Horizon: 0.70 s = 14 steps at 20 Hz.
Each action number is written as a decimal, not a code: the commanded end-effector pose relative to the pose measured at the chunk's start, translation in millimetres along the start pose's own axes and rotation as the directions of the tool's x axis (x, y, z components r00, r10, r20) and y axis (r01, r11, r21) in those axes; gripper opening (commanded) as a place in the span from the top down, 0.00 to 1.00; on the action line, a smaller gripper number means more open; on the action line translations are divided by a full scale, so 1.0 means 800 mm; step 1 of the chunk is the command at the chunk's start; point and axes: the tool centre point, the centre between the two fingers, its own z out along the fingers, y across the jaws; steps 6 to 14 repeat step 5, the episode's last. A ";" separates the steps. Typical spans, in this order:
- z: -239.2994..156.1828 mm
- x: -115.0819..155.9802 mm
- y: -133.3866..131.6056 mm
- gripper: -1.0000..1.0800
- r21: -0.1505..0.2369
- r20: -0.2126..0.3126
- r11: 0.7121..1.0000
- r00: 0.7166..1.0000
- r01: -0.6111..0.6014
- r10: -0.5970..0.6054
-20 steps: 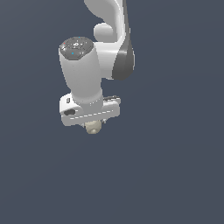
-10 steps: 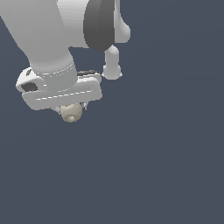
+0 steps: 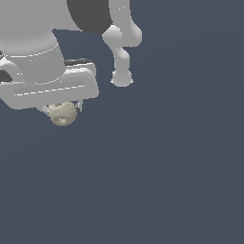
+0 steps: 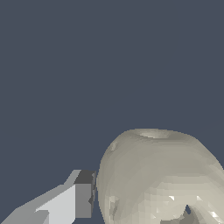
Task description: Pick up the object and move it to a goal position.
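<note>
The object, a small cream-beige dimpled ball [image 3: 63, 113], hangs just under the white hand of my gripper [image 3: 62, 110] at the exterior view's upper left. The fingers are mostly hidden behind the ball and the hand's body. In the wrist view the ball [image 4: 157, 179] fills much of the picture, and one grey-tipped finger [image 4: 81, 197] presses against its side. The other finger is out of that frame. My gripper is shut on the ball, which is held in the air.
The arm's white links and a dark joint [image 3: 90, 14] rise behind the hand, with a rounded white link end [image 3: 122, 78] to the exterior view's right of it. All around is a plain dark blue-grey ground [image 3: 167, 181].
The hand with the ball in it has moved toward the exterior view's left and closer to the camera, so it looks much larger now. The ball stays gripped.
</note>
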 end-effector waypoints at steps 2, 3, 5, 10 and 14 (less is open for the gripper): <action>-0.007 0.000 0.004 1.00 0.000 0.001 1.000 1.000 0.001 -0.001; -0.007 0.000 0.005 1.00 0.000 0.001 1.000 1.000 0.001 -0.001; -0.008 0.000 0.005 1.00 0.000 0.001 1.000 1.000 0.001 -0.001; -0.008 0.000 0.005 1.00 0.000 0.001 1.000 1.000 0.001 -0.001; -0.008 0.000 0.005 1.00 0.000 0.001 1.000 1.000 0.001 -0.001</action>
